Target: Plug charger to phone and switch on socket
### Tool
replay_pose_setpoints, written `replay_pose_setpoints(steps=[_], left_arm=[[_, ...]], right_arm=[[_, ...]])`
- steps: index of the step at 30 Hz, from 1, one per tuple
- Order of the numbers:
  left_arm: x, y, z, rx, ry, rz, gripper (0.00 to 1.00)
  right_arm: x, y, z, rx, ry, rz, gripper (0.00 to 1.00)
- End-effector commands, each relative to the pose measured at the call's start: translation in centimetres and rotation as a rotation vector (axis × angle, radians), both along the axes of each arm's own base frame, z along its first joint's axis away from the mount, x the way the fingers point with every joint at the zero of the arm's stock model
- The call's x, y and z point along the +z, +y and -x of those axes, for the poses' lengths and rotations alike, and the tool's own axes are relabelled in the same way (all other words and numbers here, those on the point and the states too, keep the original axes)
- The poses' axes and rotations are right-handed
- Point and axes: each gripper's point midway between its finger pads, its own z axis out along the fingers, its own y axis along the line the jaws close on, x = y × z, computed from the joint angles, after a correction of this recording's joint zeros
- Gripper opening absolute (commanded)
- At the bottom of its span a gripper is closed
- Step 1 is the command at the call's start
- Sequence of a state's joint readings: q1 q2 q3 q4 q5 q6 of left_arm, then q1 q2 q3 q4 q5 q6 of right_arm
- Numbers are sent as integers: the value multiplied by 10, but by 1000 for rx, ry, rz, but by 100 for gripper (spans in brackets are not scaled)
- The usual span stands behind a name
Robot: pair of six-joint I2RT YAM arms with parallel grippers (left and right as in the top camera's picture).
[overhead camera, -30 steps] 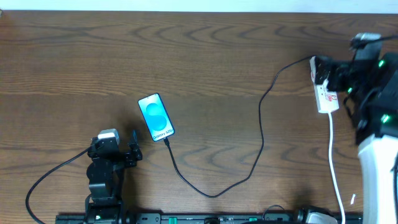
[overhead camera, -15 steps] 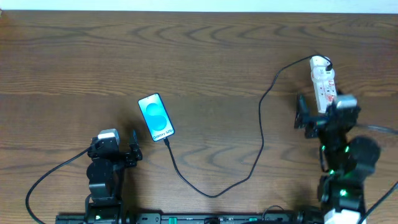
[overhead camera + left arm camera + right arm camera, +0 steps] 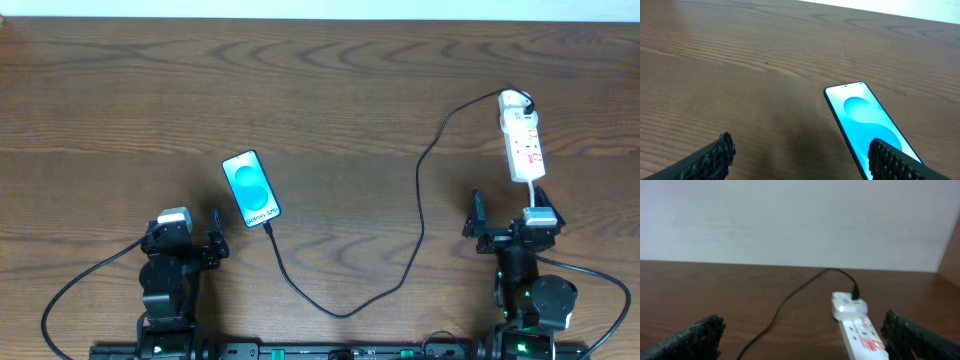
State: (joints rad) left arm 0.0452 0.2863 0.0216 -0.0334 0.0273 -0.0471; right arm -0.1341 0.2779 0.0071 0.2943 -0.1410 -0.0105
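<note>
Phone (image 3: 251, 188): lies flat on the counter (image 3: 330, 90), left of centre, with its lit screen up. It is slightly tilted, lower end toward the robot.
Charger (image 3: 419, 215): black cable that leaves the phone's lower end, loops toward the front edge, then climbs to the far end of the socket. Its tip sits at the phone's port and looks plugged in, though it is too small to be sure.
Socket (image 3: 522, 135): white strip on the right, long axis running away from the robot. A white cord (image 3: 532, 192) trails from its near end.
Left jaws: spread wide and empty. The phone lies just ahead and to their right.
Right jaws: spread wide and empty, aimed along the strip. The socket lies straight ahead, close but apart.
Nearer arm: the right one. The left is well apart from the socket.
Step in hand: drawing the right arm back from the socket. The state of the red switches (image 3: 866, 330) cannot be read.
Next move: likely a little further back toward the robot, clear of the strip.
</note>
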Motion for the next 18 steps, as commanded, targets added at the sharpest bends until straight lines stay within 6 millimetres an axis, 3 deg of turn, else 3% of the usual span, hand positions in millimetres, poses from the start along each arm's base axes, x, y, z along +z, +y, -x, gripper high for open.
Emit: replay_pose_setpoints(steps=[1,9,18], left_arm=[[-17,3,6,10,58,-18,87],[-17,3,6,10,58,-18,87],[-17,3,6,10,58,-18,87]], right_arm=[[5,-11,6,-93,-25,-46,99],[-30,-8,17,-96,109,-57,99],[-27,-8,18,-99,95,-59,99]])
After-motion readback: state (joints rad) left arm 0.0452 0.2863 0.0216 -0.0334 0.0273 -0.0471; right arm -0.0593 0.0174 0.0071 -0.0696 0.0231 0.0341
